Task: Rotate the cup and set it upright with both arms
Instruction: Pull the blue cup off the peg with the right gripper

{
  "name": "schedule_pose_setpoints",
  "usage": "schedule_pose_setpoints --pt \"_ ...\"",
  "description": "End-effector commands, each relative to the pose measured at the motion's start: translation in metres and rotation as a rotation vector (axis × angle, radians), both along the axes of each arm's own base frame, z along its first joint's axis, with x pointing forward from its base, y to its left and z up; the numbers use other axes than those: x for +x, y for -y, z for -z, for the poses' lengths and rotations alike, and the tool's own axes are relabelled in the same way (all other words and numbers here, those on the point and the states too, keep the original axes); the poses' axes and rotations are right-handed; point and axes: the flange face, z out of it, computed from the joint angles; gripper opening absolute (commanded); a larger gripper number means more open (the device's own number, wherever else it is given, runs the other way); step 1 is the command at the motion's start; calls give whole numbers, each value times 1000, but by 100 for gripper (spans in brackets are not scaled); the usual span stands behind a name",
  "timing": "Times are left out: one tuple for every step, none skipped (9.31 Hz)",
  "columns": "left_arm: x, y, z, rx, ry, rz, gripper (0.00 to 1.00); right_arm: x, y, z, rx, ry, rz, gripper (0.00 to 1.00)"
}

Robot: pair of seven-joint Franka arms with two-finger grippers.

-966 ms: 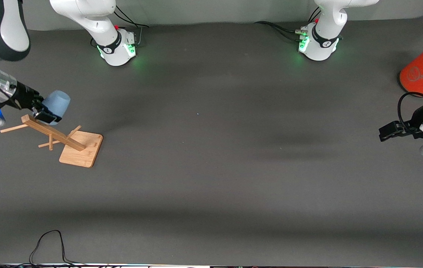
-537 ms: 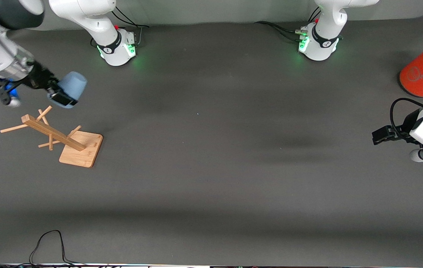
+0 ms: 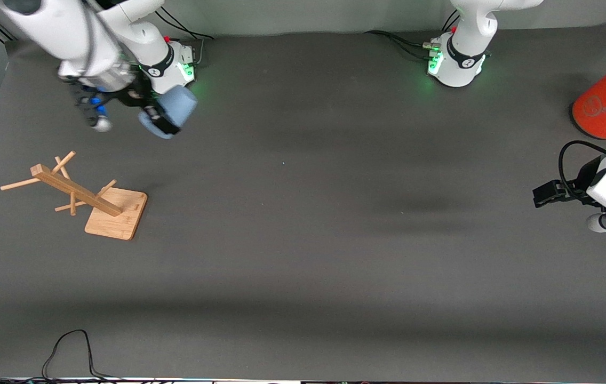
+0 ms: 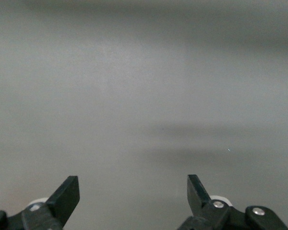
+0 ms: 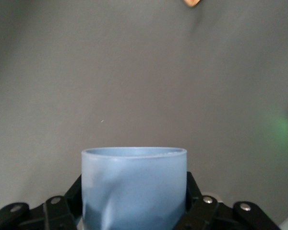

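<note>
Two arms in view. Right gripper [image 3: 158,118] is closed on the cup [image 3: 172,109], one finger [image 5: 62,206] pressed to each side of its wall. It is held in the air, lying tilted rather than upright, over the table [image 3: 303,240] just in front of the right arm's base [image 3: 170,66]. In the right wrist view the cup [image 5: 134,187] fills the space between the fingers, with grey table surface and a bit of the wooden rack past it.

Left gripper [image 3: 547,192] hangs over the table at the left arm's end, its arm waiting; its fingers [image 4: 65,199] stand wide apart and hold nothing.

Wooden rack [image 3: 81,196] stands on the table toward the right arm's end, nearer the front camera than the cup and well apart from it. Orange cylinder [image 3: 601,106] sits at the left arm's end, partly covered by the left arm.
</note>
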Motion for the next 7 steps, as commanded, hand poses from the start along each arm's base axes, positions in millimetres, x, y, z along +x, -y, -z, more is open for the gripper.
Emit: schedule_pose_setpoints --pt "-3 2 -1 -9 -2 3 100 35 -100 24 -47 -20 87 62" --pt "-2 2 -1 -9 3 4 100 44 -157 48 -70 -14 138 62" --pt "-1 2 1 -9 1 4 100 39 -207 75 -100 -12 177 62" --pt "-1 2 1 -9 0 7 100 40 -240 105 -150 14 217 62" --pt "-1 1 1 -9 0 7 100 39 -268 130 -179 35 255 62" --pt "-1 2 1 -9 -2 9 100 35 -298 159 -186 50 283 62" --pt "-1 2 1 -9 -2 9 100 32 -318 192 -224 79 312 62"
